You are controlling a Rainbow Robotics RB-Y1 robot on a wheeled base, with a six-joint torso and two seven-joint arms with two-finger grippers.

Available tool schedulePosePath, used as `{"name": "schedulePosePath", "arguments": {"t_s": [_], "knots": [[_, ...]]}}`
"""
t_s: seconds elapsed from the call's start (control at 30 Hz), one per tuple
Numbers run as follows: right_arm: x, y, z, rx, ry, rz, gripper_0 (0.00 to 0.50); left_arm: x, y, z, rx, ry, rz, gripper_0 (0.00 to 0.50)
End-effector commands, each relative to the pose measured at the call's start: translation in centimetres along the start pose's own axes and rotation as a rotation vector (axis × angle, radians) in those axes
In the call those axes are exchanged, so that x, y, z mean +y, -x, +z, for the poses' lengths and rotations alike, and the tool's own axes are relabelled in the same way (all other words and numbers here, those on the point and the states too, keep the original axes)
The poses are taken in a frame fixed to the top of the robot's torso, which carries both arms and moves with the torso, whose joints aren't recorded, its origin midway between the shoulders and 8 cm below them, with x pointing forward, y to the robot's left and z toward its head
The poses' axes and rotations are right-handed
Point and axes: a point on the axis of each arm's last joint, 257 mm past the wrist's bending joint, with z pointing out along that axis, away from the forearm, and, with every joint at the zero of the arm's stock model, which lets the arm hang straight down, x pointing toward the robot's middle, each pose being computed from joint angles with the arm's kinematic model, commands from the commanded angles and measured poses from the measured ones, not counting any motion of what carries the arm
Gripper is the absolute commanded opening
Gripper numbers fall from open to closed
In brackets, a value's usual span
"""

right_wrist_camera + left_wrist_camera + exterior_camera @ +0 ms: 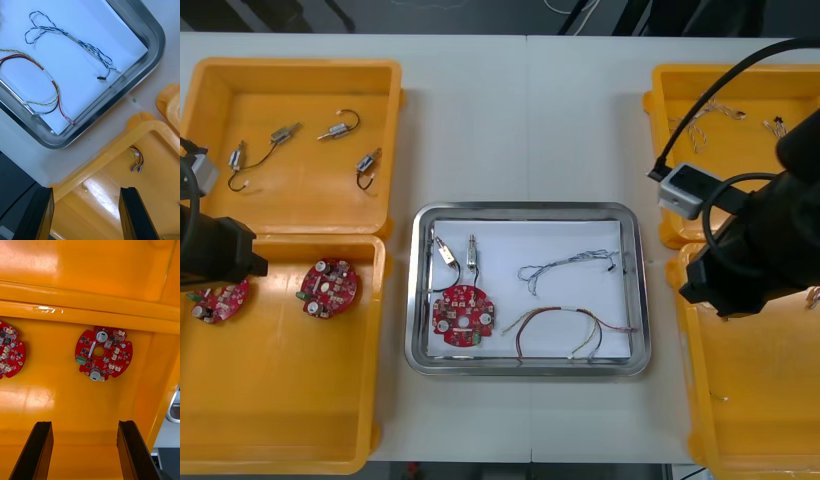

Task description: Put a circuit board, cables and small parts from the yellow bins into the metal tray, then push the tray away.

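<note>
The metal tray [528, 209], white inside, sits mid-table. In it lie a round red circuit board [462, 318], two small metal parts [445, 250] [472, 248], a twisted blue and white cable [565, 267] and a red and yellow cable [565, 328]. My left gripper [84, 450] hangs open over the near left yellow bin [56, 397], short of a red circuit board [102, 353]. My right gripper [88, 213] stands open above the near right yellow bin [112, 150], just outside the tray's corner [150, 63]. Beyond that gripper lie both cables [71, 39] [41, 82].
The far left bin [385, 140] holds several small metal parts [285, 133] with black leads. Two boards [330, 288] [220, 300] lie in the near left bin. The far right bin [660, 100] holds cables [705, 120]. A short red and yellow cable [137, 159] lies in the near right bin.
</note>
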Motion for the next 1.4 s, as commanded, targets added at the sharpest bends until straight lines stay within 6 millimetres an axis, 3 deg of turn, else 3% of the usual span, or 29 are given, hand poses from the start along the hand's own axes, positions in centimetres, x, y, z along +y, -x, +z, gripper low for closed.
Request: {"name": "schedulePosePath", "arguments": {"t_s": [0.03, 0.27, 0.5, 0.63, 1.0, 1.4], "knots": [[2.9, 3.3, 0.8, -0.037, -0.020, -0.148, 0.500, 1.9, -0.5, -1.5, -0.015, 0.055, 0.151, 0.500], [5.2, 5.2, 3.6, -0.029, -0.046, -0.359, 0.500, 3.0, -1.1, -1.7, 0.002, 0.071, 0.163, 0.500], [9.8, 7.8, 5.8, -0.027, 0.020, -0.573, 0.500, 3.6, -1.0, -1.7, -0.003, 0.090, 0.152, 0.500], [11.4, 8.6, 6.8, -0.019, 0.042, -0.661, 0.500, 3.9, -0.8, -1.7, -0.004, 0.095, 0.143, 0.500], [15.1, 7.6, 10.4, 0.016, 0.046, -0.856, 0.500, 4.7, -0.4, -1.5, 0.004, 0.097, 0.113, 0.500], [18.0, 7.6, 13.9, 0.030, 0.099, -0.875, 0.500, 4.9, 0.1, -1.5, 0.004, 0.092, 0.098, 0.500]]}}
